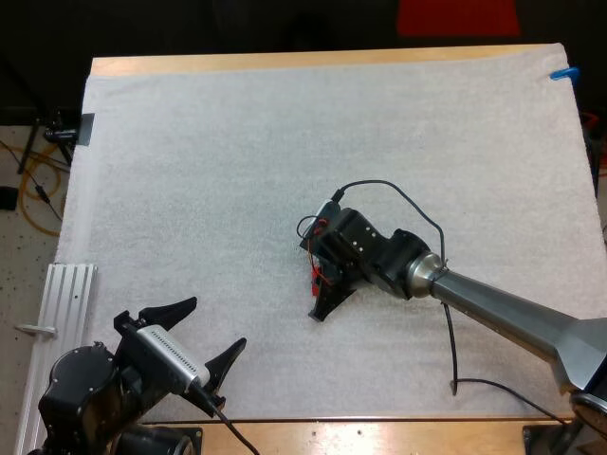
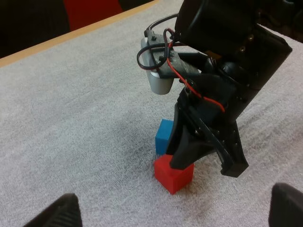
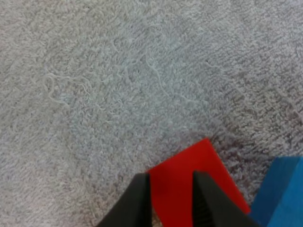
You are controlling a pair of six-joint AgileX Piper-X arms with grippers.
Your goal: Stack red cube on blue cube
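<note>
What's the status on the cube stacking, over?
Left hand open, clear of cubes. Right hand open, low over red cube. Red cube on mat beside blue cube, unstacked. No obstructions.

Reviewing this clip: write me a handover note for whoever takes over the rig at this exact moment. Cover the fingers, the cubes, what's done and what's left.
Left gripper: fingers open, holding nothing, at the near edge of the white mat, away from the cubes.
Right gripper: fingers apart, low over the red cube, not clamped on it.
Cubes: the red cube sits on the mat, and the blue cube sits close beside it, also on the mat.
Done: the right gripper is in place over the red cube.
Left: grasp the red cube, lift it, set it on the blue cube, release.
</note>
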